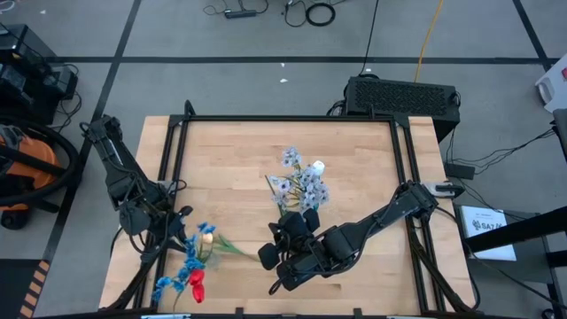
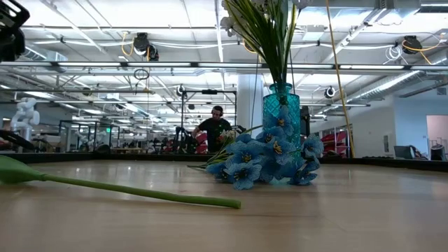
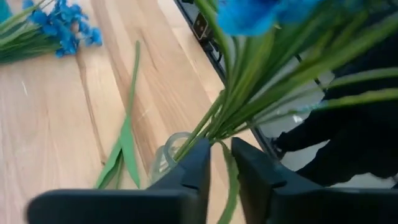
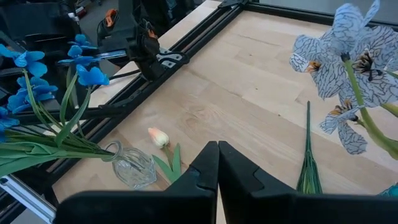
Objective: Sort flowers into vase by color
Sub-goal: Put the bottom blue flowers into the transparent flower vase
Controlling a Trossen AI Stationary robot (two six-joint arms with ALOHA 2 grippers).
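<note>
Gripper [image 1: 188, 215] beside table edge [image 1: 133, 257]

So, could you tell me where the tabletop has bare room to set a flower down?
The far left quarter of the table, beyond the left gripper, is bare wood, as is the far right corner past the pale grey-blue sprays. The near edge is crowded: bright blue sprays, a red tulip and the right gripper.

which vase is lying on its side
The clear glass vase by the left gripper, with bright blue sprays in its mouth; the teal vase stands upright.
</note>
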